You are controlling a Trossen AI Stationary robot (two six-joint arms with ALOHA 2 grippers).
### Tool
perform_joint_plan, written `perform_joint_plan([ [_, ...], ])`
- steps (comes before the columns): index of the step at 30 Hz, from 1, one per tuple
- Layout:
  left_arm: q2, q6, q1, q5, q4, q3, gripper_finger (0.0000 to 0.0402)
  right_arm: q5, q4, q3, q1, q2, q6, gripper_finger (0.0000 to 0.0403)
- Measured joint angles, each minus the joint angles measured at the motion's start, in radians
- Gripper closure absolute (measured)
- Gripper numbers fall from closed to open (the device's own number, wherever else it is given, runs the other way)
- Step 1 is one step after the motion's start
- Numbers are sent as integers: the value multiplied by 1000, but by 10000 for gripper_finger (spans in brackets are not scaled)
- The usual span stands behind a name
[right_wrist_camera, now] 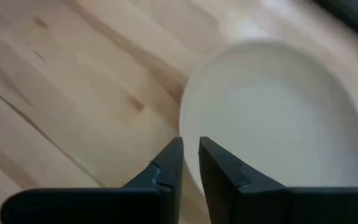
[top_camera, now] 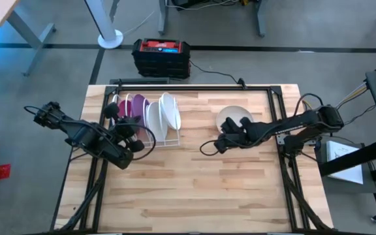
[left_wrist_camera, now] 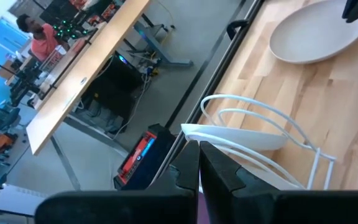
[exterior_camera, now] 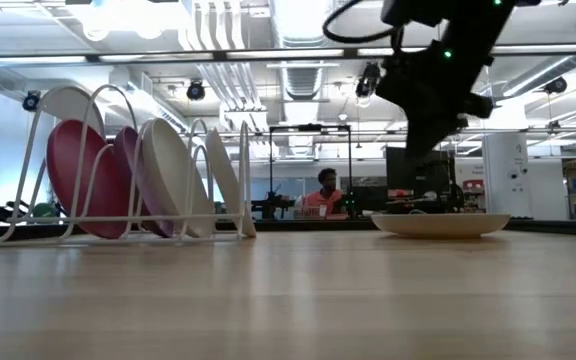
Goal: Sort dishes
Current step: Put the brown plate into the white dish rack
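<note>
A white wire rack [top_camera: 170, 140] stands on the table's far left. It holds purple plates [top_camera: 133, 106] [exterior_camera: 83, 178] and white plates [top_camera: 166, 109] [exterior_camera: 173, 175] on edge between its wires. A cream bowl [top_camera: 234, 116] [exterior_camera: 440, 224] [right_wrist_camera: 278, 118] rests flat on the wood right of centre. My right gripper [top_camera: 229, 138] [exterior_camera: 430, 130] [right_wrist_camera: 190, 146] hangs above the bowl's near-left rim with a narrow gap between its fingers and nothing in it. My left gripper [top_camera: 132, 130] [left_wrist_camera: 199, 158] is shut beside the rack's left end, pointing across the rack.
A black and red box [top_camera: 162, 55] sits on the floor beyond the far edge. Black frame rails [top_camera: 282, 130] run along the table's sides. Bare wood [top_camera: 188, 196] fills the near half. A person [exterior_camera: 320, 195] sits far off in the room.
</note>
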Motion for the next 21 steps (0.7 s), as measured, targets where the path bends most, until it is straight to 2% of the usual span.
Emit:
perform_joint_plan([
  [5, 0, 0, 0, -1, -2, 0, 401, -72, -1, -70, -6, -26, 76, 319],
  [11, 0, 0, 1, -26, -1, 0, 401, -74, 8, -133, -10, -51, 122, 257],
  [16, 0, 0, 1, -26, -1, 0, 401, -129, 37, -151, -14, -51, 49, 213],
  [21, 0, 0, 1, -28, 1, 0, 401, -155, 64, -159, -42, -51, -14, 191],
])
